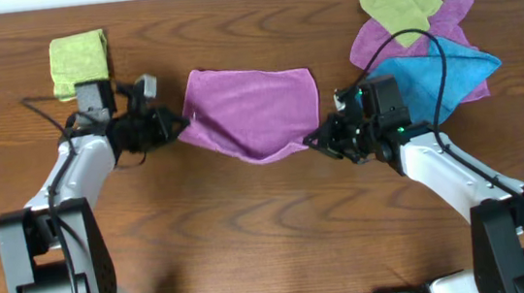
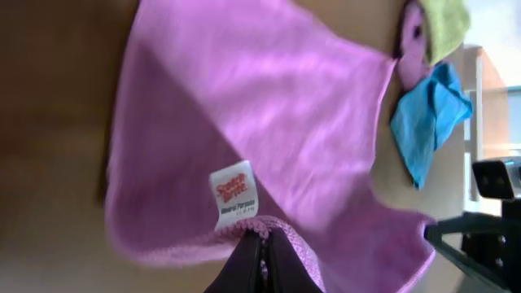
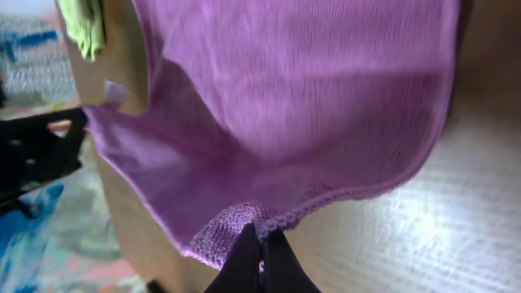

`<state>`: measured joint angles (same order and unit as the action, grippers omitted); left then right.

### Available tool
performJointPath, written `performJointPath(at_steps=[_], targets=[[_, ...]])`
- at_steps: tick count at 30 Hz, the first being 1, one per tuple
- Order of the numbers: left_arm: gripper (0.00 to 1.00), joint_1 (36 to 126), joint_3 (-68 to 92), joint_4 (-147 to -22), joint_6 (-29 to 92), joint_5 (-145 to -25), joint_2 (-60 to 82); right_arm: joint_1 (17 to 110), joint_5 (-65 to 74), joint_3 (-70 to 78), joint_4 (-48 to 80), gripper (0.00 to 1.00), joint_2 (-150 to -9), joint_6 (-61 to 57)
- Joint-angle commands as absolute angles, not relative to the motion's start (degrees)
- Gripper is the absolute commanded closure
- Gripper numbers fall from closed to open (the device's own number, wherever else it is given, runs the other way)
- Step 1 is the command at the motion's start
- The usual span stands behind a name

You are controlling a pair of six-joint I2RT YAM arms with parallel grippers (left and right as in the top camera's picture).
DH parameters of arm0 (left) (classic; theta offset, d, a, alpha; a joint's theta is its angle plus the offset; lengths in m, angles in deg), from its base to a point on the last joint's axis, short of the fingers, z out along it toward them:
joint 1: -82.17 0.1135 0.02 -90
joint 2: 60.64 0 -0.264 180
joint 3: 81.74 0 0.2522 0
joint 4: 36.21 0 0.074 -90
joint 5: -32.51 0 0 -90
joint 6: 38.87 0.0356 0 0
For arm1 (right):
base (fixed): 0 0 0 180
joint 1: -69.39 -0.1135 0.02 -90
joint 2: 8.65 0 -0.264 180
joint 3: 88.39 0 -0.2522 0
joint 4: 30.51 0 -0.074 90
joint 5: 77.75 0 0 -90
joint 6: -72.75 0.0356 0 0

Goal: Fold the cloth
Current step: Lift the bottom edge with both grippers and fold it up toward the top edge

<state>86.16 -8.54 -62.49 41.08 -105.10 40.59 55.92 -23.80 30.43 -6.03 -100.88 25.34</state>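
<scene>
From above, the cloth (image 1: 253,108) is in the middle of the bench (image 1: 252,235). It is strung between the left hand (image 1: 174,128) at its left corner and the right hand (image 1: 312,141) at its near right corner, with its near edge sagging. If the arms travel unevenly, the fold would likely land skewed. The right arm also sits close to the blue cloth (image 1: 440,74) and could drag it. In the left wrist view, the left hand (image 2: 260,244) is clamped on the hem just below the white tag (image 2: 234,191). It has only a thin bite, so pulling outward could strip the hem free. In the right wrist view, the right hand (image 3: 260,244) is likewise closed on the bare edge of the cloth (image 3: 309,81); if that corner slipped, that side would drop.
</scene>
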Motion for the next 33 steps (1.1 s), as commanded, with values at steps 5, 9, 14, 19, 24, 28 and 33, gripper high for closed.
performJointPath(at_steps=[5,9,14,19,24,28,33], targets=[[0.94,85.35,0.94,-59.82,36.91,-107.11,52.5,57.67,-16.65,22.43,-6.75,0.98,-106.25,23.35],[0.94,84.63,9.05,-59.78,36.71,-107.46,58.62,60.97,-16.7,15.64,-6.71,0.98,-113.68,22.5],[0.94,83.12,23.26,-59.84,34.09,-107.05,67.41,62.74,-16.87,5.84,-6.66,0.99,-122.1,22.5],[0.94,81.96,33.31,-61.35,32.21,-107.05,73.68,63.39,-16.8,-1.94,-6.66,0.99,-127.76,22.52],[0.94,81.76,34.65,-64.56,32.95,-107.0,74.42,63.5,-17.98,-6.64,-3.84,0.98,-129.97,21.8],[0.94,81.89,34.65,-70.49,37.06,-107.05,74.42,63.41,-18.16,-6.64,1.86,0.99,-129.97,20.97],[0.94,82.97,34.65,-73.04,37.85,-109.78,74.25,63.3,-22.31,-6.64,8.72,0.98,-129.97,19.04]])
